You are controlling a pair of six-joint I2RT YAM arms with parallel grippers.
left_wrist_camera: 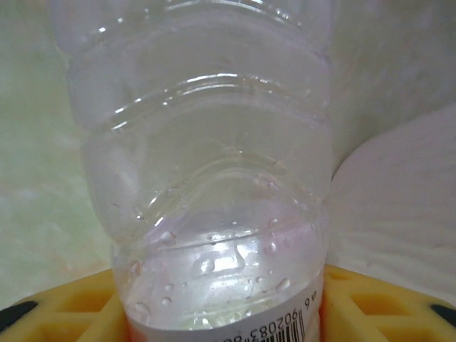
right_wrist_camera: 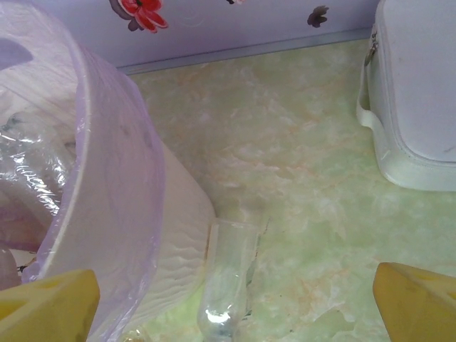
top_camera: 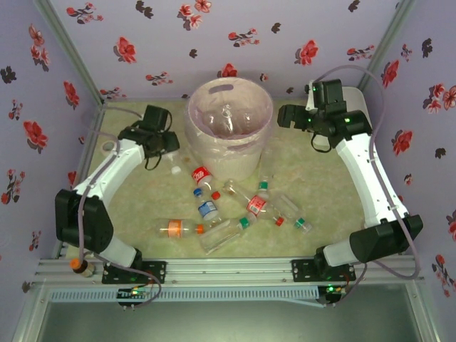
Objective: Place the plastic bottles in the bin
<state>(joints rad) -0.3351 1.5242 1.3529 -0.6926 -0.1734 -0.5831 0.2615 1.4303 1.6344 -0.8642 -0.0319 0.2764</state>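
Clear plastic is what your left gripper (top_camera: 169, 144) has hold of. A see-through bottle (left_wrist_camera: 214, 142) sits pinched between its yellow fingers (left_wrist_camera: 71, 303), partly closed around it, down low just left of the bin (top_camera: 239, 162). That bottle is not in the bin yet.

You are only part of the way through the job. Inside the bin's pink bag I count three bottles (top_camera: 226, 117), all clear. Clear plastic on clear plastic is hard to tell apart, so treat my counts as a best try.

On the surface (top_camera: 142, 206) in front of the bin, seven bottles lie in a loose pile. Two have red labels (top_camera: 202, 175), one has a blue label (top_camera: 208, 209) and one has an orange label (top_camera: 174, 228). Three are plain and clear (top_camera: 221, 236). One more small bottle with an orange cap (top_camera: 78, 266) stands at the near left corner, by the arm's base.

So you have nine bottles left to put in, counting the one you are holding.

Your right gripper (top_camera: 288, 117) is wide open and holds nothing. It hangs just right of the bin. Beyond it stands one white box (right_wrist_camera: 420, 92), which is not part of the job.
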